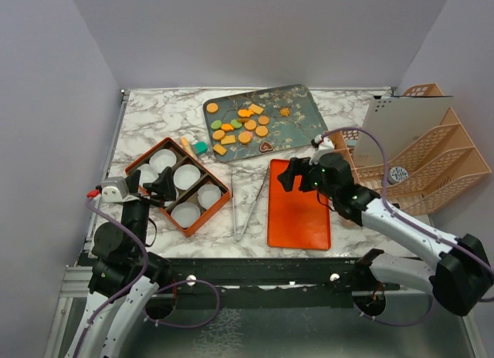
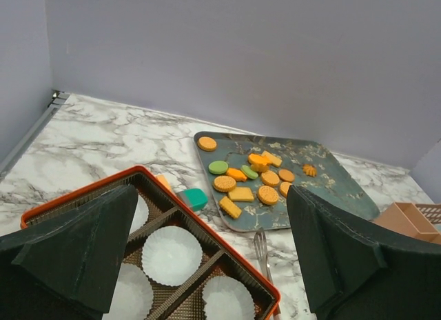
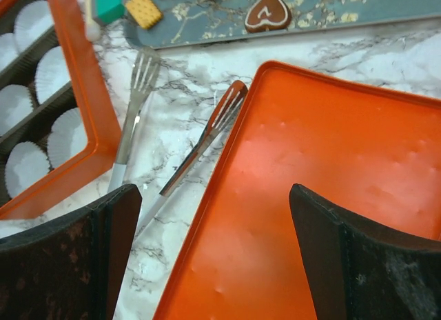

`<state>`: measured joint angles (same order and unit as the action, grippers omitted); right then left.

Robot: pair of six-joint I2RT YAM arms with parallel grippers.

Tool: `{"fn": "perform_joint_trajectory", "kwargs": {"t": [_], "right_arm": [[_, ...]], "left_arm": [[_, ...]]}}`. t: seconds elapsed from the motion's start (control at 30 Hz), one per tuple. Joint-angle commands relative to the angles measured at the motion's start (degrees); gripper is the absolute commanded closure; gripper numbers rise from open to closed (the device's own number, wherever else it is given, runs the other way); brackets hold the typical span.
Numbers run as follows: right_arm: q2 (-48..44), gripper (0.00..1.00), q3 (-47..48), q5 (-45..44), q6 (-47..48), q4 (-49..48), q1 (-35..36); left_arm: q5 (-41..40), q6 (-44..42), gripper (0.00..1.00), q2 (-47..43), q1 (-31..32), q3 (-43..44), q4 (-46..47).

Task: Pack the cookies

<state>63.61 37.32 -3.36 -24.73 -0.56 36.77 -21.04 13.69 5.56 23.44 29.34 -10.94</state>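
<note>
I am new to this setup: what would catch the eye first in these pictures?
The bright orange cookies, clustered on a dark patterned tray at the far middle of the table. Next, the orange box of white paper cups on the left and the flat orange lid to its right, tongs between them.

This looks like a robot test booth in a lab. Plain grey panels (image 1: 255,34) close the marble-patterned table (image 1: 154,119) at 9, 12 and 3 o'clock. A left arm (image 1: 116,250) and a right arm (image 1: 401,227) stand on a metal rail (image 1: 270,275) at 6 o'clock.
</note>
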Motion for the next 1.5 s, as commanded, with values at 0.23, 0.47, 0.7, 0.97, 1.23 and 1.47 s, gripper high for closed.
{"fn": "perform_joint_trajectory", "kwargs": {"t": [0.23, 0.47, 0.7, 0.97, 1.23, 1.47], "right_arm": [[19.4, 0.13, 12.8, -20.0, -15.4, 3.9, 14.5], [27.6, 0.33, 18.5, -23.8, -22.3, 9.5, 17.3], [35.1, 0.41, 21.0, -24.4, -29.5, 12.2, 18.1], [40.6, 0.53, 22.7, -23.6, -33.3, 12.1, 18.2], [41.3, 0.74, 22.7, -25.6, -36.1, 12.7, 18.2], [38.4, 0.92, 20.4, -27.1, -37.0, 11.7, 18.2]], "left_arm": [[-5.0, 0.4, 0.01, -1.0, 0.2, 1.3, -1.5], [-6.8, 1.1, 0.01, -2.1, 1.0, 1.3, -2.1], [-7.2, 1.6, 0.01, -2.8, 1.3, 1.3, -2.2], [-7.0, 2.0, 0.01, -2.8, 1.7, 1.1, -2.2], [-7.0, 2.2, 0.01, -2.6, 1.8, 1.0, -2.2], [-6.9, 2.9, 0.01, -1.6, 1.8, 1.2, -2.5]]}}
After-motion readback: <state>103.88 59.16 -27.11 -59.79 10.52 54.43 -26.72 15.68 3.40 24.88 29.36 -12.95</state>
